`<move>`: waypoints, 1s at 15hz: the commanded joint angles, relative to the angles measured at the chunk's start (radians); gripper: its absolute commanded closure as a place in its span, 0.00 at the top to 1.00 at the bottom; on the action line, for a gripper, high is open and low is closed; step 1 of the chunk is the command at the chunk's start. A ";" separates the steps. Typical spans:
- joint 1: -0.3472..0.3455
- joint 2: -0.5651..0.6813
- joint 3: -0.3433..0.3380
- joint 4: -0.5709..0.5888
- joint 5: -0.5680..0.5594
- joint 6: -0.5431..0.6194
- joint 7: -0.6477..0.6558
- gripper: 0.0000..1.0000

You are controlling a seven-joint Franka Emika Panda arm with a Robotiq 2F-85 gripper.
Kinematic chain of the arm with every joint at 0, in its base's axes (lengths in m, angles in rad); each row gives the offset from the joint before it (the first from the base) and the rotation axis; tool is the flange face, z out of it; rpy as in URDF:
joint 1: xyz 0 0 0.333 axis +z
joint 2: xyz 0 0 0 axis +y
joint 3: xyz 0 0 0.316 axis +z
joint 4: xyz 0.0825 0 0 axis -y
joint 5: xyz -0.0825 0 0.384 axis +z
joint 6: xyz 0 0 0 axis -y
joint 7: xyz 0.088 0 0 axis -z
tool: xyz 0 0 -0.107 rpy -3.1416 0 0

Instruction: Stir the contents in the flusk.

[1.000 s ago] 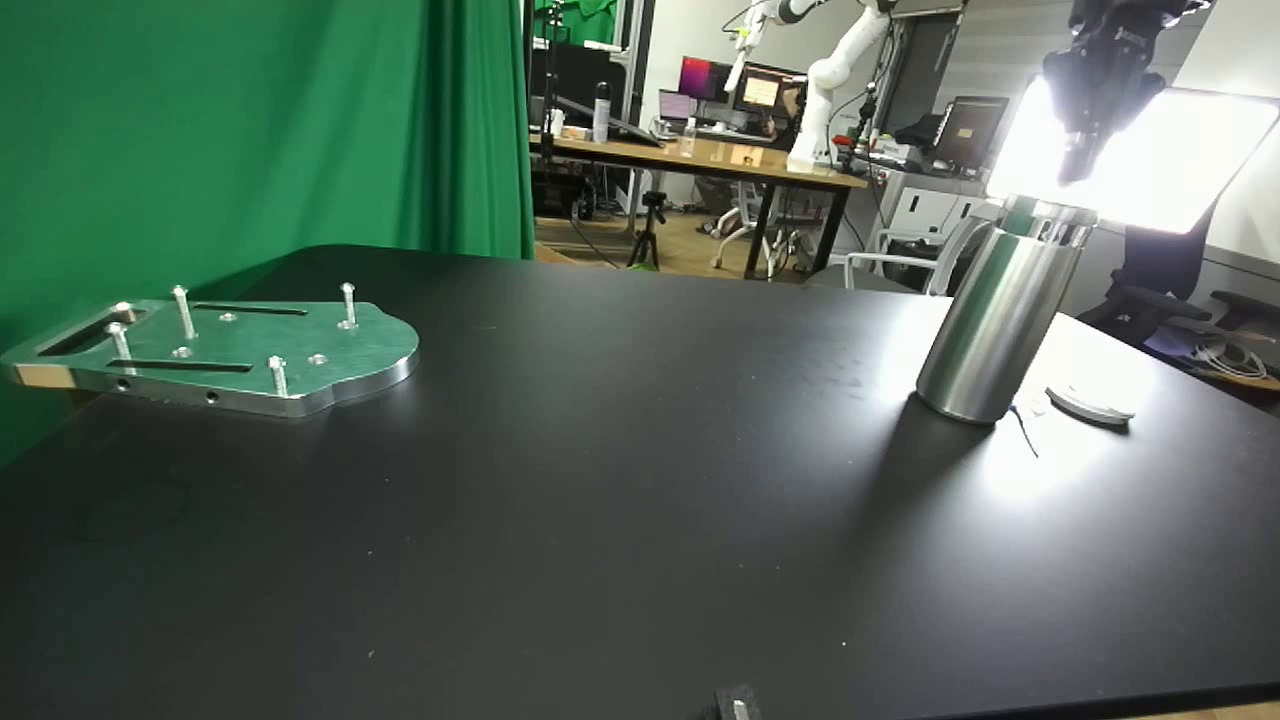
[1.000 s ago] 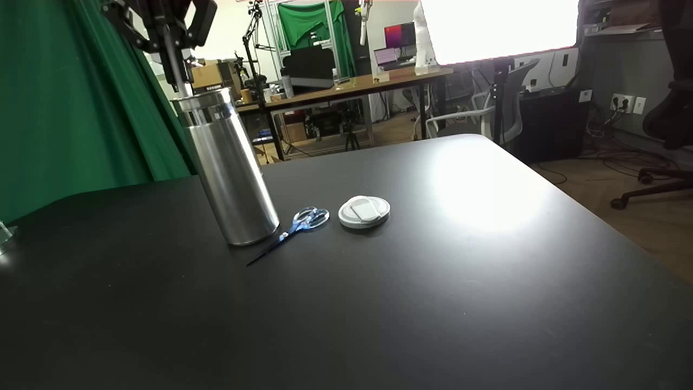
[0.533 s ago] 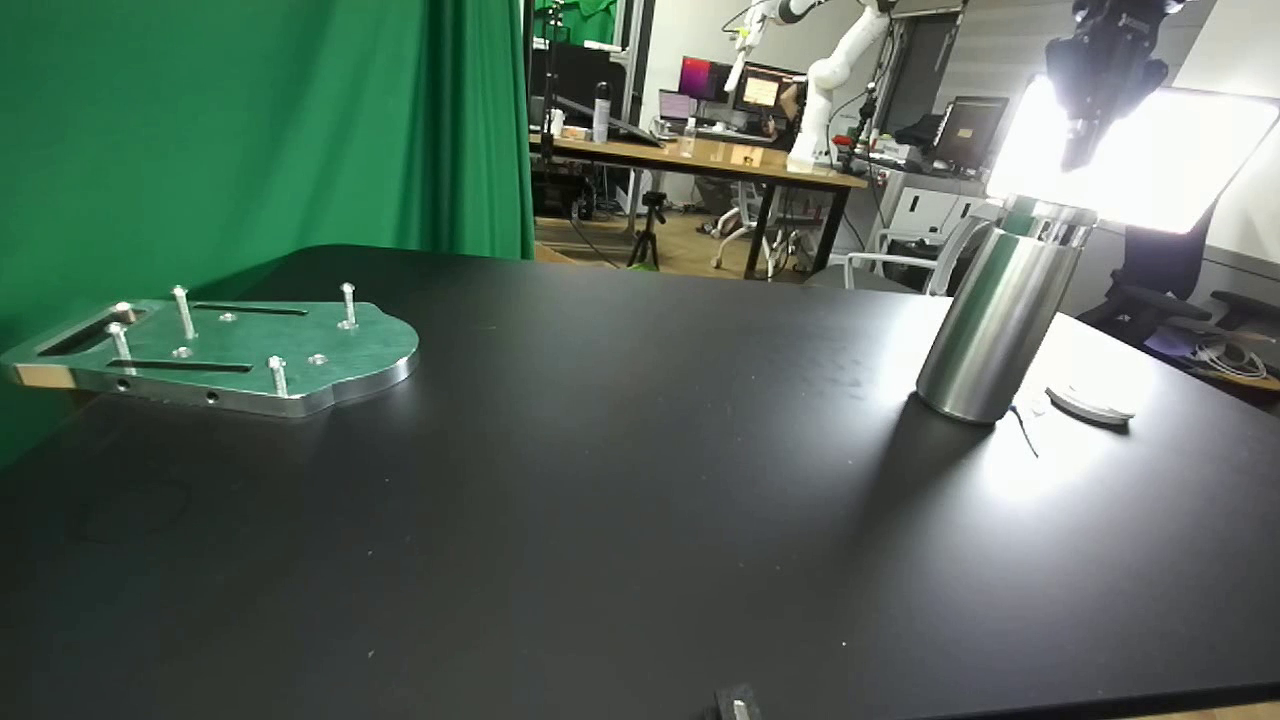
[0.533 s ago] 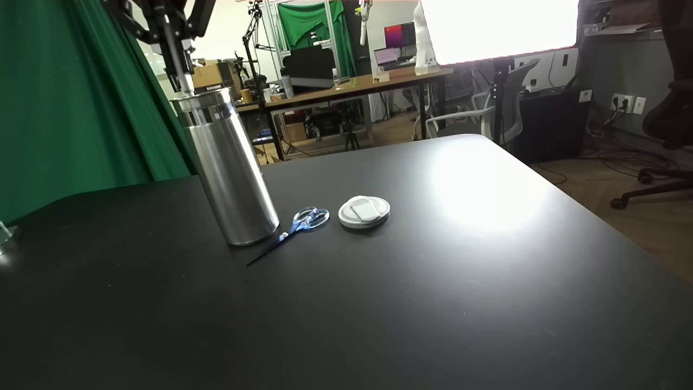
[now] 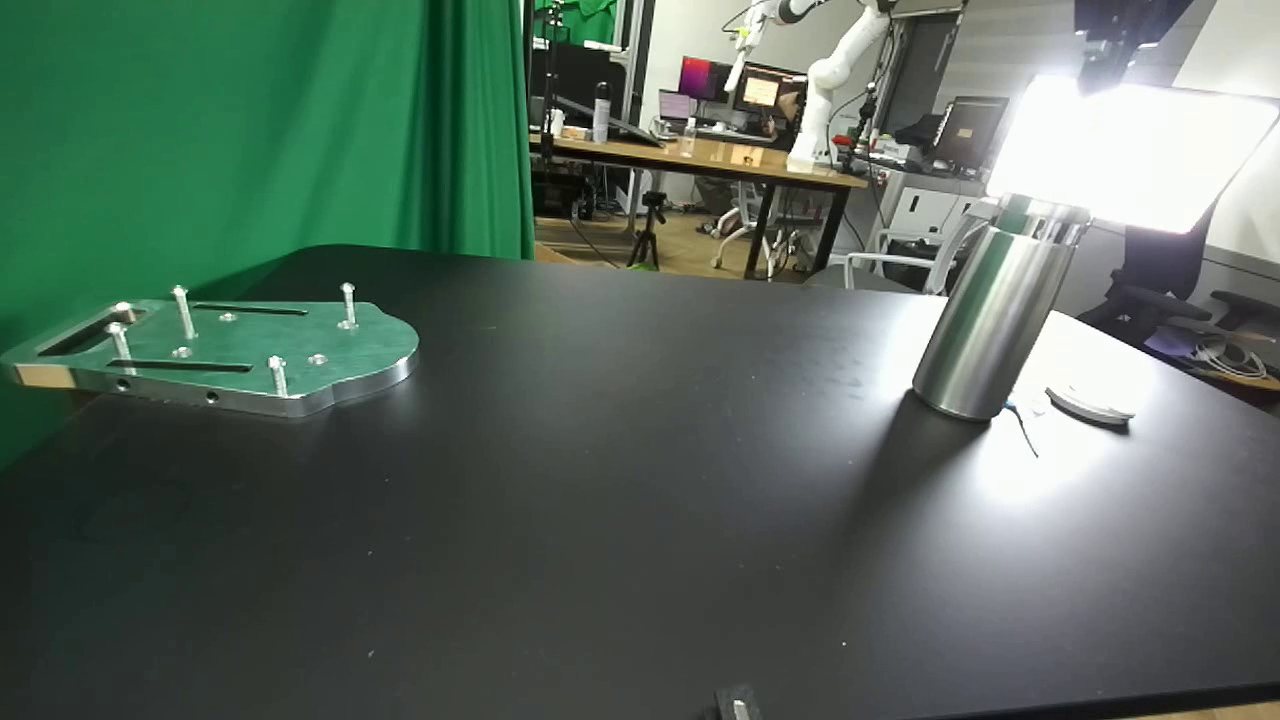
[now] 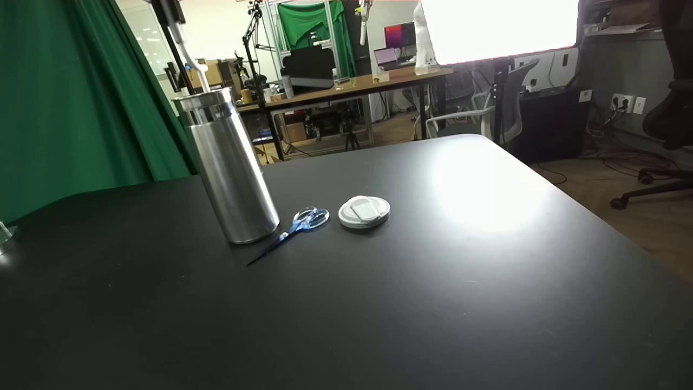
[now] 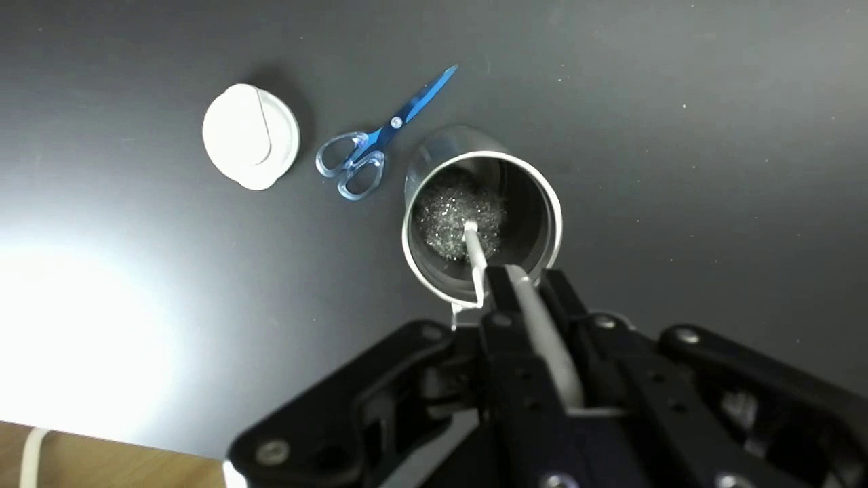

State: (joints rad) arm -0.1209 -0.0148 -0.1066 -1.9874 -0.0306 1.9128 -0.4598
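Observation:
The flask is a tall brushed-steel cylinder standing open on the black table in both exterior views. In the wrist view I look down past its bright rim at dark, sparkling contents. My gripper is shut on the handle of a pale stirring stick. The stick is bent and its thin lower part reaches down through the mouth, its tip over the contents. In an exterior view the stick runs from the gripper into the flask. The gripper is well above the rim.
Blue scissors lie close beside the flask base. A white lid lies beyond them; both show in the wrist view. A metal plate with upright bolts lies at the table's left in the exterior views. A bright lamp panel stands behind.
My gripper has risen, so more of the stick shows above the rim. The flask has shifted very slightly on the table. The scissors and lid have not moved.

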 commanded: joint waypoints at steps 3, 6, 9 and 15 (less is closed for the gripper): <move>0.005 -0.050 -0.009 0.049 0.025 -0.050 -0.031 0.04; 0.006 -0.065 -0.013 0.057 0.034 -0.054 -0.045 0.04; 0.007 -0.049 -0.015 0.051 0.033 -0.055 -0.051 0.04; 0.001 0.043 -0.011 0.026 0.021 -0.056 -0.038 0.04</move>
State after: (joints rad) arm -0.1207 -0.0167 -0.1130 -1.9657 -0.0087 1.8695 -0.5006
